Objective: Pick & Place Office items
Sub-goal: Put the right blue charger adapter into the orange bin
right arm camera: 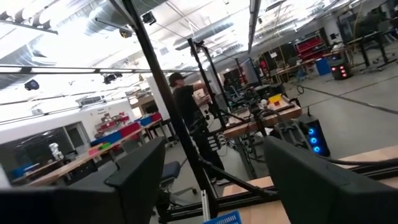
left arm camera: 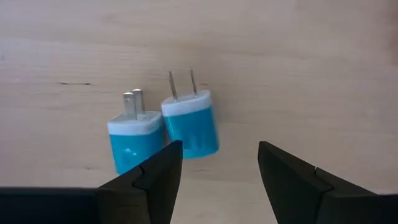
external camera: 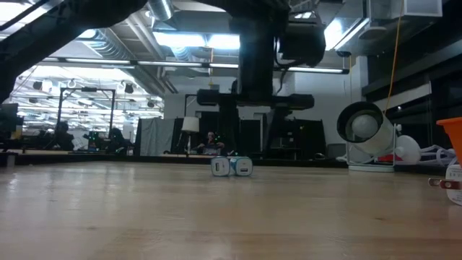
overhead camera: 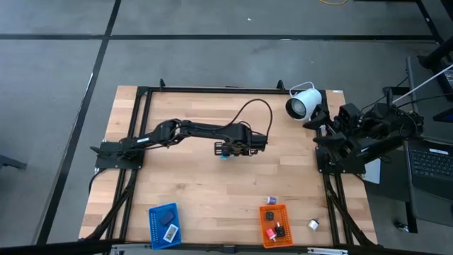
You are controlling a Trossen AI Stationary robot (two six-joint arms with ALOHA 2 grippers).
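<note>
Two light-blue plug adapters [left arm camera: 189, 121] [left arm camera: 134, 140] with white tops lie side by side on the wooden table, metal prongs level. In the low view they show mid-table [external camera: 231, 167]. My left gripper [left arm camera: 220, 162] hangs open above them, pointing down, near the table's middle [overhead camera: 225, 151]; nothing is between its fingers. A purple piece [overhead camera: 270, 201] and a black-white piece [overhead camera: 313, 224] lie loose near the front. My right gripper [right arm camera: 214, 168] stands open, raised at the table's right edge [overhead camera: 333, 131], looking into the room.
A blue tray [overhead camera: 164, 224] holding flat rectangles and an orange tray [overhead camera: 275, 225] holding small pieces stand at the front edge. A white round lamp-like device [overhead camera: 303, 103] sits at the back right. A person [right arm camera: 186, 112] stands in the room beyond.
</note>
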